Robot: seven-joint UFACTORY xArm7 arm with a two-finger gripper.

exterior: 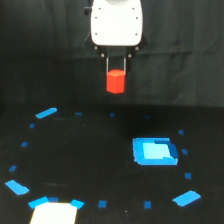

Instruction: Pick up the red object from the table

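The red object (115,81), a small orange-red block, hangs in the air well above the black table (90,160), near the top middle of the exterior view. My gripper (116,72) reaches down from its white body (116,22), and its two thin fingers (107,66) are shut on the block's upper sides. The lower half of the block shows below the fingertips. Nothing touches the block from underneath.
A large blue patch (155,151) lies on the table toward the exterior view's right. A white patch (54,213) sits at the bottom left edge. Small blue tape pieces (46,113) are scattered in a rough ring. A dark curtain forms the backdrop.
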